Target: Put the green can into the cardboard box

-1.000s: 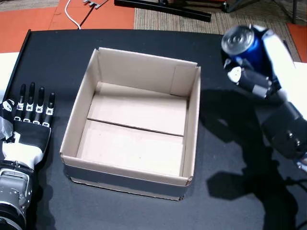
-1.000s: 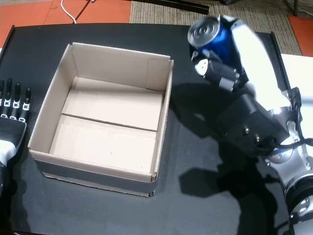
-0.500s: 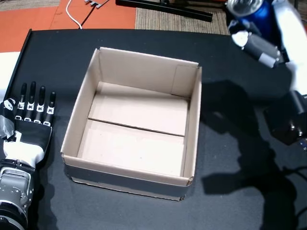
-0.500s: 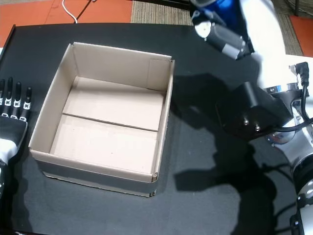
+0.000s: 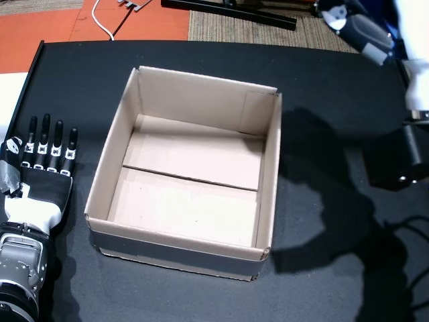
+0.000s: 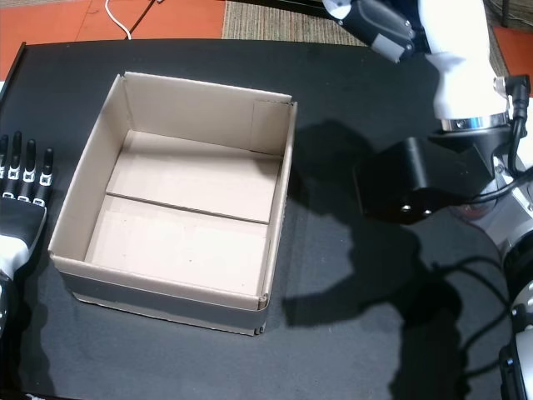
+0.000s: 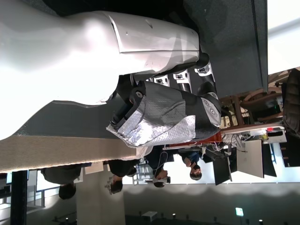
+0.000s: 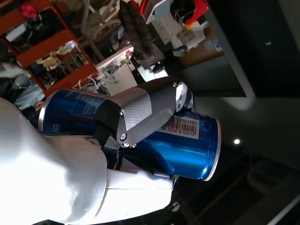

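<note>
Gripping a blue can [image 8: 140,136] with barcode digits partly readable, the right robot hand [image 8: 140,112] stays unmatched by the flat, spread left robot hand [image 5: 40,168].

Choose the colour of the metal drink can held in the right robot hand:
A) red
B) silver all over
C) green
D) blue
D: the right wrist view shows the right robot hand with fingers closed around a shiny blue can bearing a barcode.

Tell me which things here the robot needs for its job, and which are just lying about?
Needed:
can, blue here, not green
box
right hand, holding the can

Lying about:
white cable
left hand, flat on the table
</note>
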{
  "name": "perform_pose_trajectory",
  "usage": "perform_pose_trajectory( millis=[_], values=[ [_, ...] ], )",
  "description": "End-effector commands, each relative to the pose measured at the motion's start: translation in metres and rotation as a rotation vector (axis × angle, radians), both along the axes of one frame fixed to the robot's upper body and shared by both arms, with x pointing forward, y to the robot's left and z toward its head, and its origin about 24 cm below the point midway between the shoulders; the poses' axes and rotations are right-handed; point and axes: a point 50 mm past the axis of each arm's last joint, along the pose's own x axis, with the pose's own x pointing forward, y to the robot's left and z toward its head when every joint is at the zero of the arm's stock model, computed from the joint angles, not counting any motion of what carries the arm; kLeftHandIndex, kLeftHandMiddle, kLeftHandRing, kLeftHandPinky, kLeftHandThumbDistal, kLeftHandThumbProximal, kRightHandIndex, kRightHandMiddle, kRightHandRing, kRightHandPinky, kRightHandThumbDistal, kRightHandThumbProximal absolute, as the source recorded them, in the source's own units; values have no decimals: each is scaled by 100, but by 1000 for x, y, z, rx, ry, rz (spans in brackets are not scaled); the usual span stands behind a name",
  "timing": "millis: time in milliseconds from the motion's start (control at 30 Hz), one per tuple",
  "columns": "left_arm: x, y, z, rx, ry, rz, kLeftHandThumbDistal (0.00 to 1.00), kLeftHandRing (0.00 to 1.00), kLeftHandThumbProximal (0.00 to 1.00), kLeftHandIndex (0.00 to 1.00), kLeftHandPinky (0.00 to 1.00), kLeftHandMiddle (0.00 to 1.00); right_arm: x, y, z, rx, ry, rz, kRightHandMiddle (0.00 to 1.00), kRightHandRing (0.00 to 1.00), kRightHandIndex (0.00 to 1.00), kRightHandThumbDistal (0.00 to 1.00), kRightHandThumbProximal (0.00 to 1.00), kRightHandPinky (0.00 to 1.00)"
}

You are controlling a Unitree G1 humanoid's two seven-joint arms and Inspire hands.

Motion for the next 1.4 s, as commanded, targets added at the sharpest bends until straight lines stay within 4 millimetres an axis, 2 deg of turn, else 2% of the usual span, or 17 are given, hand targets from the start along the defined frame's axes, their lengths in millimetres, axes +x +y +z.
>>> perform_pose_trajectory(
  millis=[0, 100, 133, 167, 200, 267, 400, 467, 600, 700, 733, 800, 833, 933, 1033, 1133, 1367],
  values=[
    [-24, -12, -35, -22, 182, -25, 0, 60, 55, 57, 75, 51, 1, 10, 12, 19, -55, 27, 0, 0, 0, 26, 35, 11],
    [-25, -12, -35, -26, 183, -22, 0, 60, 54, 56, 73, 51, 2, 17, 14, 16, -47, 57, 0, 0, 0, 24, 38, 12],
    [-25, -12, -35, -32, 179, -21, 0, 62, 53, 57, 76, 52, 3, 21, 14, 14, -34, 85, 0, 0, 0, 18, 33, 19],
    [-25, -12, -35, -36, 174, -21, 0, 63, 52, 58, 77, 53, 3, 24, 15, 13, -21, 110, 0, 0, 0, 19, 28, 21],
    [-25, -12, -35, -39, 172, -20, 0, 63, 52, 58, 78, 54, 3, 28, 15, 11, -3, 133, 0, 0, 0, 21, 27, 19],
    [-25, -13, -35, -38, 171, -20, 0, 62, 49, 59, 77, 53, 4, 37, 15, 1, 19, 168, 0, 0, 0, 24, 32, 13],
    [-25, -13, -36, -39, 170, -23, 0, 62, 49, 56, 73, 53, 3, 53, 14, -36, 54, 238, 1, 3, 0, 23, 33, 17],
    [-26, -13, -36, -33, 169, -26, 0, 60, 48, 54, 73, 51, 2, 60, 12, -45, 64, 275, 0, 0, 0, 26, 33, 12],
    [-25, -13, -35, -31, 174, -27, 0, 62, 49, 57, 76, 54, 0, 72, 9, -67, 91, 333, 1, 3, 0, 28, 30, 17],
    [-25, -13, -35, -34, 168, -28, 0, 63, 52, 57, 77, 54, -1, 77, 5, -104, 121, 352, 0, 3, 0, 27, 26, 14],
    [-24, -13, -35, -35, 169, -26, 0, 63, 52, 57, 77, 55, -1, 79, 3, -119, 132, 363, 0, 2, 0, 29, 26, 12],
    [-25, -13, -35, -36, 166, -28, 0, 63, 53, 57, 77, 54, -1, 83, -1, -163, 160, 378, 0, 0, 0, 33, 31, 8],
    [-25, -13, -35, -36, 164, -29, 0, 64, 53, 57, 77, 54, -2, 85, -3, -182, 171, 385, 0, 0, 0, 39, 31, 7],
    [-25, -13, -36, -38, 174, -24, 0, 61, 50, 54, 74, 52, -3, 90, -9, -238, 208, 414, 0, 0, 0, 34, 32, 6],
    [-26, -13, -36, -43, 167, -26, 0, 61, 45, 55, 73, 52, -5, 92, -14, -275, 231, 437, 0, 0, 0, 32, 27, 8],
    [-26, -13, -36, -42, 170, -24, 0, 60, 44, 58, 71, 53, -5, 93, -17, -299, 255, 450, 0, 0, 0, 34, 30, 9],
    [-26, -14, -36, -37, 170, -29, 0, 62, 48, 57, 72, 54, -2, 88, -22, -359, 326, 436, 1, 1, 0, 30, 32, 6]
  ],
)
